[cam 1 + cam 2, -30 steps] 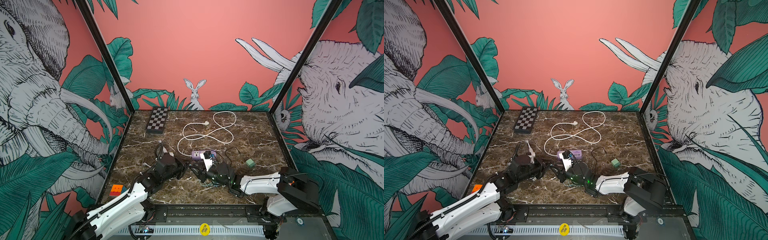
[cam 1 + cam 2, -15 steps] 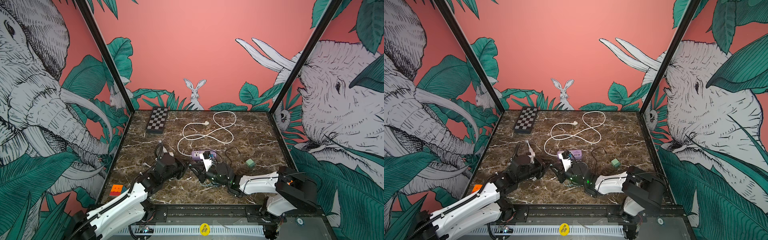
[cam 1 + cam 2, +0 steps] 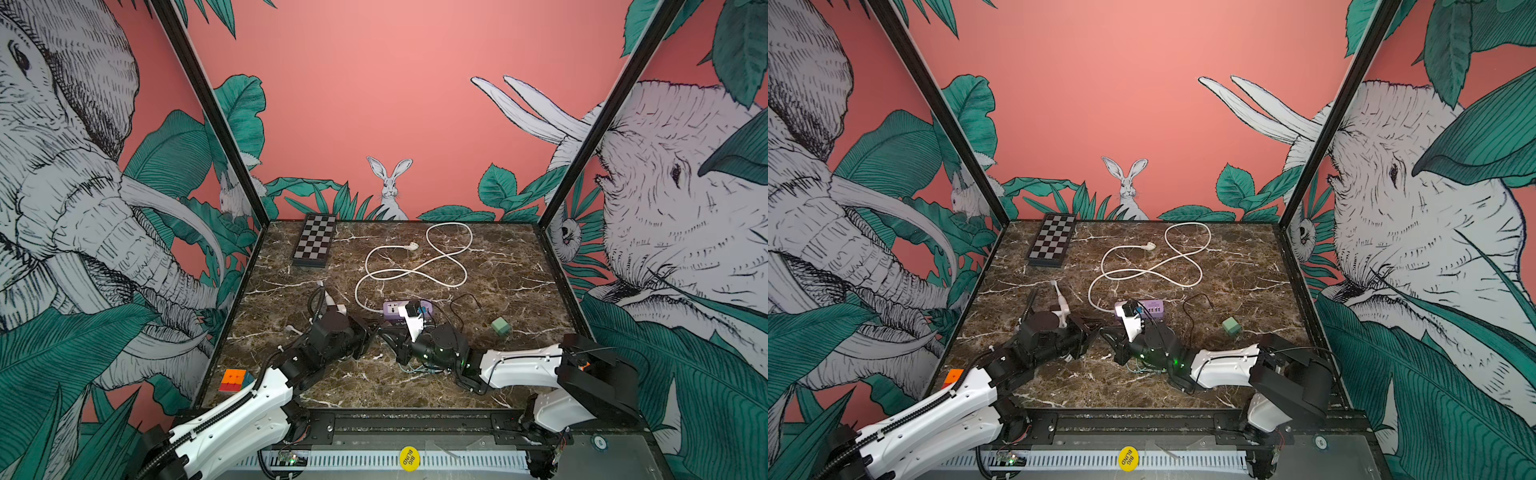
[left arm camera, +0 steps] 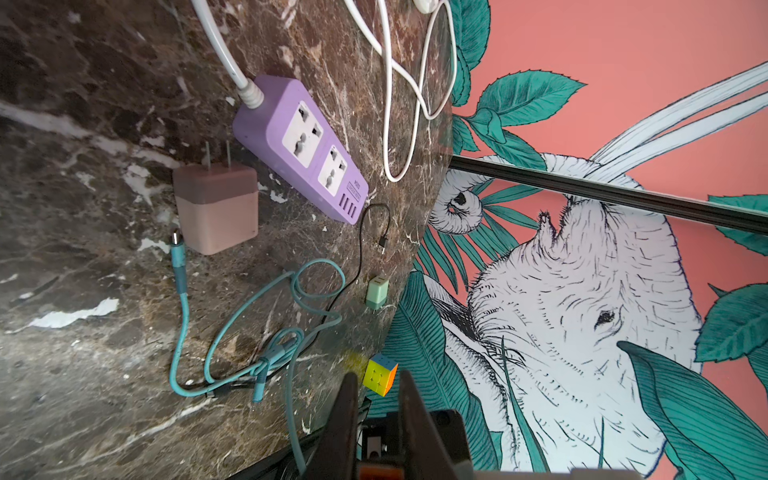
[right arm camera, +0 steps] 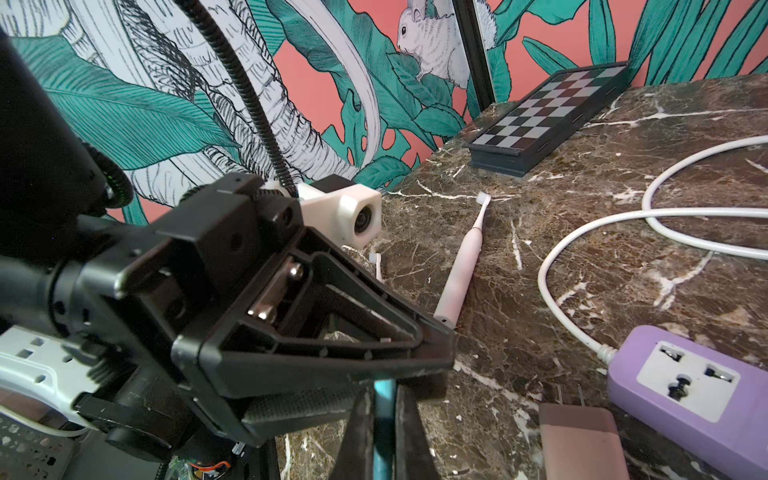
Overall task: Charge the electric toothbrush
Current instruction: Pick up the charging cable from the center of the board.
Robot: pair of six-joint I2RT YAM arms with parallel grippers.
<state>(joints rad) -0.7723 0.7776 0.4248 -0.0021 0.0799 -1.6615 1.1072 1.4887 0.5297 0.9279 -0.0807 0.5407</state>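
Left gripper [image 5: 432, 353] crowds the toothbrush's [image 5: 459, 266] base. Teal cable [image 4: 181, 291] and white cord [image 5: 706, 213] litter mid-table; right marble [image 3: 528, 270] lies open.

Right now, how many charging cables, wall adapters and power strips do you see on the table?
Charging cables: 2 (teal cable, black cable)
Wall adapters: 2 (pink adapter, green adapter)
Power strips: 1 (purple power strip)
Total: 5

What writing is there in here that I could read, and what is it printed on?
"BIG BLIND": on the round yellow sticker stuck to the slotted front rail, readable in both top views.
Small print on the purple power strip, beside its row of small ports: too small to read.
I can make out no other text.
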